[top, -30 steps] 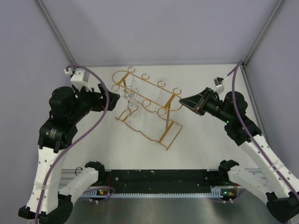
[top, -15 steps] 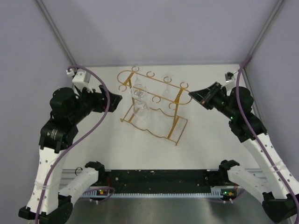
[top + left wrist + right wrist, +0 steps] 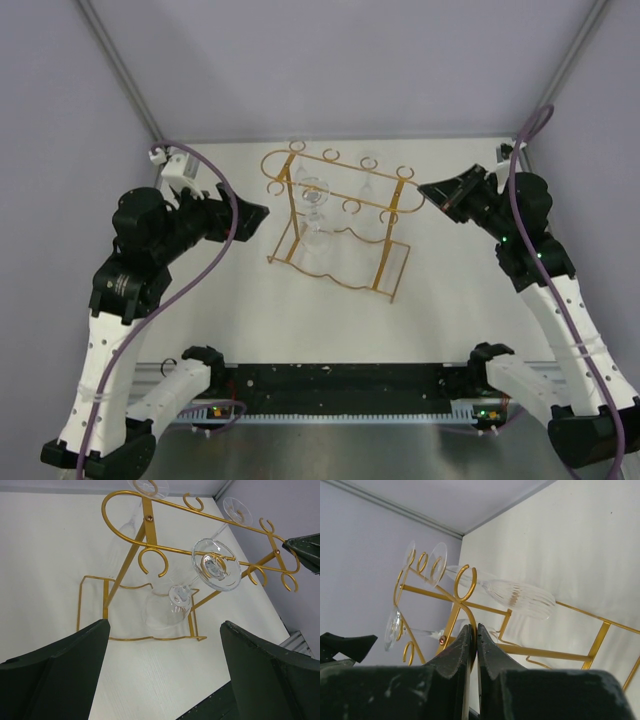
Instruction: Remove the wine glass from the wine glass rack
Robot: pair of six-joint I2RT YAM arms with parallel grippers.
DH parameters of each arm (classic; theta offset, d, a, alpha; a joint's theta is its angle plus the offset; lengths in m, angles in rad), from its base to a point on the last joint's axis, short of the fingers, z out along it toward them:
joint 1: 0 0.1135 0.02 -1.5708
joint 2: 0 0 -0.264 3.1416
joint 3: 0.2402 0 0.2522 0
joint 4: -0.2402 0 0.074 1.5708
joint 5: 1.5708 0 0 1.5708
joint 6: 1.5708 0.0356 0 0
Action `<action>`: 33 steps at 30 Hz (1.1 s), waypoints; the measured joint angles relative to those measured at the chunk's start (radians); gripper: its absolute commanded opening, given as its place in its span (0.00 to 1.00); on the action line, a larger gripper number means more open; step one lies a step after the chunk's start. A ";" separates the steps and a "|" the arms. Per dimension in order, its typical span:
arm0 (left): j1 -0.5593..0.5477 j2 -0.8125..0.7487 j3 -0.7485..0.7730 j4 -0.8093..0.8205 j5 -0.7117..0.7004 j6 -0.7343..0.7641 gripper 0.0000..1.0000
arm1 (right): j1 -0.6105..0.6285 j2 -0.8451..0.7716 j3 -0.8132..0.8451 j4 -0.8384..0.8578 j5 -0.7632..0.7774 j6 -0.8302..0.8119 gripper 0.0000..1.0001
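The gold wire wine glass rack (image 3: pixel 390 240) stands mid-table, with a clear wine glass (image 3: pixel 315 230) hanging upside down from its near rail. My right gripper (image 3: pixel 425 190) is shut on the rack's right rail end, and the wire runs between its fingertips (image 3: pixel 474 627). My left gripper (image 3: pixel 258 213) is open just left of the rack, apart from it. From the left wrist, the glass's foot (image 3: pixel 216 571) and bowl (image 3: pixel 167 611) sit ahead of the wide jaws (image 3: pixel 164 625). From the right wrist, that glass (image 3: pixel 395 625) hangs at far left.
Two more clear glasses hang from the rack's far rail (image 3: pixel 368 165) (image 3: pixel 293 150); one is fluted (image 3: pixel 520 597). Grey walls close the table's back and sides. The rack's wavy base (image 3: pixel 330 275) lies on the white tabletop.
My right gripper has drawn back to the right with the rack's rail end in it. The rack and its glasses slid right and turned. The left gripper followed slightly, still open.
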 measured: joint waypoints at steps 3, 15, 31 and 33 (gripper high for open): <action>0.000 0.000 0.000 0.007 0.006 -0.006 0.98 | -0.005 0.005 0.006 -0.001 -0.009 -0.011 0.10; 0.000 0.000 -0.044 0.034 0.047 -0.023 0.98 | -0.005 0.000 0.019 -0.049 -0.031 -0.052 0.60; 0.000 0.005 -0.158 0.210 0.293 -0.390 0.96 | -0.009 -0.124 0.076 -0.222 0.108 -0.199 0.61; 0.000 0.000 -0.204 0.255 0.307 -0.453 0.94 | -0.009 -0.138 0.076 -0.232 0.119 -0.208 0.60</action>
